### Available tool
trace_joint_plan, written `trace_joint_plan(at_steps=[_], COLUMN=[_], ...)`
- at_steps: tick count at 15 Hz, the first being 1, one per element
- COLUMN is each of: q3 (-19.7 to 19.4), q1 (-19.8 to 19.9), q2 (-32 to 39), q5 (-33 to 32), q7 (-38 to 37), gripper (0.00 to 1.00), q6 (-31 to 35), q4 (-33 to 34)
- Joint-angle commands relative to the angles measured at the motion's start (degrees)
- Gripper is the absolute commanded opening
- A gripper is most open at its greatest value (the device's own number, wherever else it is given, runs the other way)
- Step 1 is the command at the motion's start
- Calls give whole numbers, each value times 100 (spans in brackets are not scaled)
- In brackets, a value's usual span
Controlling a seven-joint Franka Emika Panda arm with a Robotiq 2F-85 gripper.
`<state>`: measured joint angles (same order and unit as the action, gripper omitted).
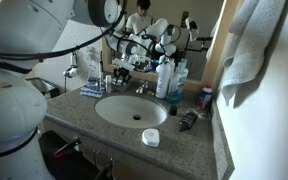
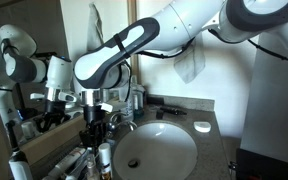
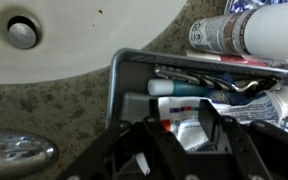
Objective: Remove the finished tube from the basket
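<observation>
In the wrist view my gripper (image 3: 182, 110) reaches down into the bluish-grey basket (image 3: 114, 85). Its two black fingers sit on both sides of the finished tube (image 3: 181, 125), a flat whitish tube with red and blue markings, and are still closing on it. Other tubes and a teal-and-white item (image 3: 189, 87) lie just beyond it in the basket. In both exterior views the gripper (image 1: 127, 66) (image 2: 96, 125) is low at the back of the counter beside the sink, and the basket and tube are hidden among clutter there.
The white sink bowl (image 1: 131, 110) (image 3: 74, 35) lies beside the basket, with the chrome faucet (image 3: 14, 150) close by. Tall blue-and-white bottles (image 1: 165, 78) stand behind the sink. A round white dish (image 1: 151, 137) sits at the counter's front edge. A towel (image 1: 249, 50) hangs nearby.
</observation>
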<state>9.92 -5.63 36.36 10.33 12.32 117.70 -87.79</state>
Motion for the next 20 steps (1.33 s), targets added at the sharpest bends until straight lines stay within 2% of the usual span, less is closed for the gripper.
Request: trace_joint_plan(at_steps=[1, 3, 7, 11, 20], q3=[-4, -7, 13, 72, 64], q1=[49, 66, 133, 292, 617], q2=[-175, -189, -226, -349, -1008], q5=[82, 98, 212, 618, 1286], q7=[-188, -207, -258, -166, 34], gripper=[13, 1, 0, 0, 0], q6=[-37, 31, 166, 416, 524], q4=[-172, -202, -260, -378, -906])
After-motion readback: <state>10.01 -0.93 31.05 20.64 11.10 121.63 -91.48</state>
